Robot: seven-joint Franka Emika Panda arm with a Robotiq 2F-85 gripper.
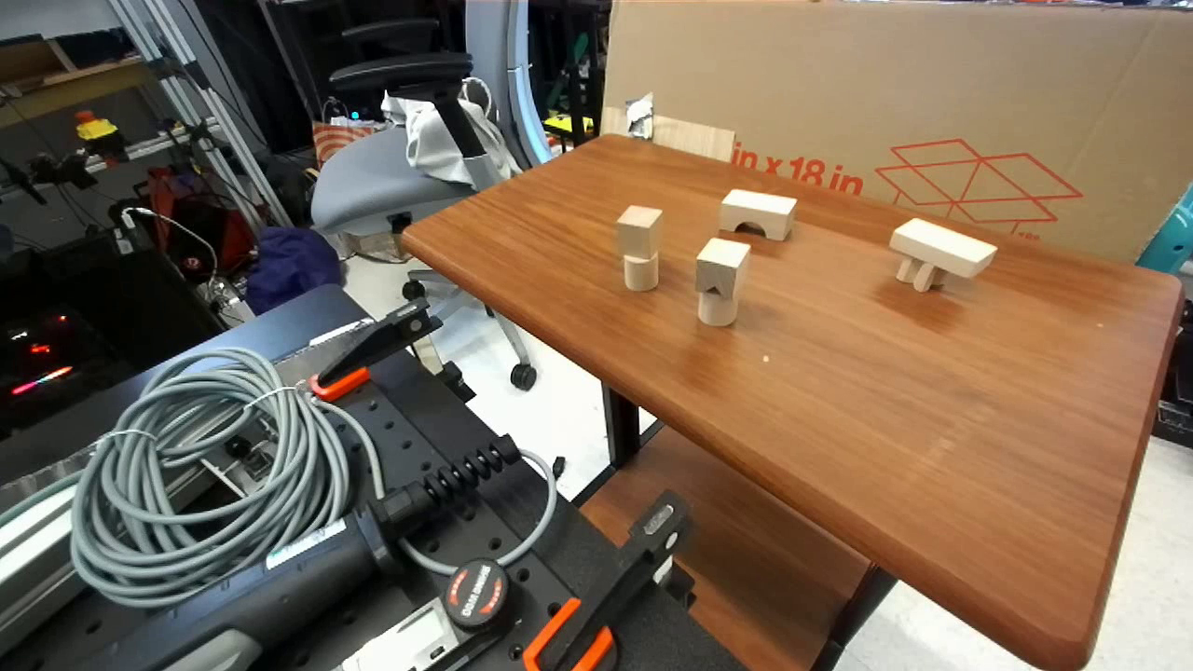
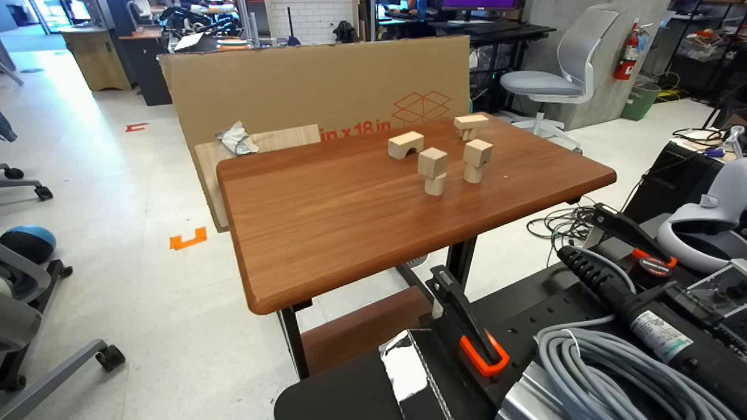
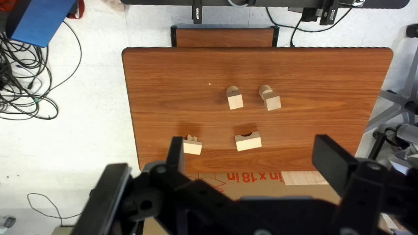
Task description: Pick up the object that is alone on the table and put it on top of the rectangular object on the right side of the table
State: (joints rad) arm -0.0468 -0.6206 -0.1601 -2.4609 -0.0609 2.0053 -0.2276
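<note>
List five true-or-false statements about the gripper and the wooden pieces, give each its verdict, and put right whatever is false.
1. The slab is raised off the table on short legs. True.
2. The gripper is open in the wrist view, and the arch block rests on the table. True.
3. The arch block sits on top of the slab. False: it stands apart from the slab, directly on the table.
4. The two cubes each sit on one of the round blocks. True.
5. The two cubes touch each other. False: there is a clear gap between them.
</note>
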